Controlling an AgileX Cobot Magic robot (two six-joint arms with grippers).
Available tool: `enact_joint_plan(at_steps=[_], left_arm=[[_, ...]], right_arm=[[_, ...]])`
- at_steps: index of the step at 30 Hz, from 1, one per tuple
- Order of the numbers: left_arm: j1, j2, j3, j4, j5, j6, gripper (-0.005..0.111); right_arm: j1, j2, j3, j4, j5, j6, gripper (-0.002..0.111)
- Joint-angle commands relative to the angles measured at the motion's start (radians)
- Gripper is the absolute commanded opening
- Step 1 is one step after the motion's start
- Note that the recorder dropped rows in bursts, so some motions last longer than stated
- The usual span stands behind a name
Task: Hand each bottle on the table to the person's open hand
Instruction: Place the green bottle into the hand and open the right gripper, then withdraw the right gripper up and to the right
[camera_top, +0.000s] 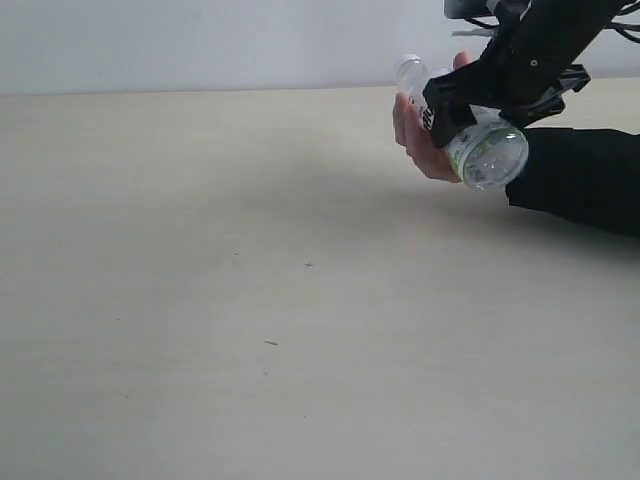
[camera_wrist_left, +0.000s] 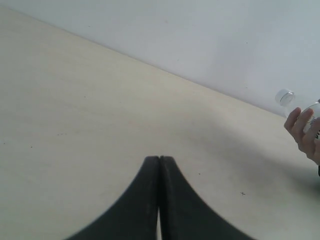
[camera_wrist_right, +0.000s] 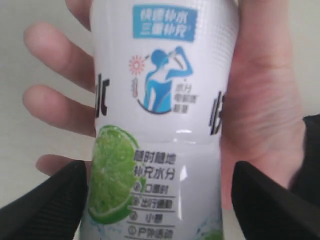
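The right claw (camera_wrist_right: 157, 170) gapes wide astride the lime-label bottle (camera_wrist_right: 160, 100) in the person's hand (camera_wrist_right: 265, 115); left claw (camera_wrist_left: 159, 165) pressed together, empty.

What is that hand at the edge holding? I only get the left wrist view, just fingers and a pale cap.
Observer: A bottle with a white-blue label and a green lime picture, lying in the person's hand.
Operator: Is the right arm gripping it?
Observer: The right gripper has its jaws spread on either side of it, a gap on one side.
Operator: More bottles on the table?
Observer: None shows on the table in the exterior view.
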Motion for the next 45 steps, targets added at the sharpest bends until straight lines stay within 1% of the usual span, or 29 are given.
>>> enact_joint_plan(at_steps=[1, 7, 10, 12, 13, 16, 17, 22, 26, 30, 33, 36, 40, 44, 45], left_arm=[[0.005, 0.001, 0.003, -0.001, -0.001, -0.002, 0.000], [0.005, 0.001, 0.003, -0.001, -0.001, -0.002, 0.000], [0.005, 0.001, 0.003, -0.001, -0.001, -0.002, 0.000], [0.005, 0.001, 0.003, -0.001, -0.001, -0.002, 0.000], [0.005, 0.001, 0.003, -0.001, -0.001, -0.002, 0.000], [0.005, 0.001, 0.003, -0.001, -0.001, -0.002, 0.000], [0.005, 0.001, 0.003, -0.001, -0.001, -0.002, 0.000], [0.005, 0.001, 0.003, -0.001, -0.001, -0.002, 0.000], [0.005, 0.001, 0.003, -0.001, -0.001, -0.002, 0.000], [0.005, 0.001, 0.003, -0.001, -0.001, -0.002, 0.000], [0.005, 0.001, 0.003, -0.001, -0.001, -0.002, 0.000], [0.005, 0.001, 0.003, -0.001, -0.001, -0.002, 0.000], [0.005, 0.001, 0.003, -0.001, -0.001, -0.002, 0.000], [0.005, 0.001, 0.003, -0.001, -0.001, -0.002, 0.000], [0.005, 0.001, 0.003, -0.001, -0.001, -0.002, 0.000]], right_arm=[[0.003, -0.047, -0.057, 0.003, 0.031, 0.009, 0.075], [0.003, -0.124, -0.108, 0.022, 0.076, 0.009, 0.075], [0.003, -0.170, -0.116, 0.022, 0.102, 0.005, 0.068], [0.003, -0.207, -0.116, 0.013, 0.117, -0.002, 0.056], [0.003, -0.229, -0.116, 0.001, 0.117, -0.002, 0.046], [0.003, -0.311, -0.090, -0.009, 0.085, 0.027, 0.009], [0.003, -0.350, -0.070, 0.001, 0.049, 0.027, 0.001], [0.003, -0.546, 0.053, 0.074, -0.067, -0.036, 0.000], [0.003, -0.703, 0.217, 0.097, -0.166, -0.069, 0.000], [0.003, -0.871, 0.502, 0.171, -0.380, -0.121, 0.000], [0.003, -0.973, 0.705, 0.284, -0.532, -0.208, 0.000], [0.003, -1.052, 0.880, 0.415, -0.623, -0.352, 0.000], [0.003, -1.109, 1.013, 0.509, -0.700, -0.449, 0.000], [0.003, -1.130, 1.046, 0.569, -0.732, -0.446, 0.000], [0.003, -1.130, 1.048, 0.600, -0.730, -0.416, 0.000]])
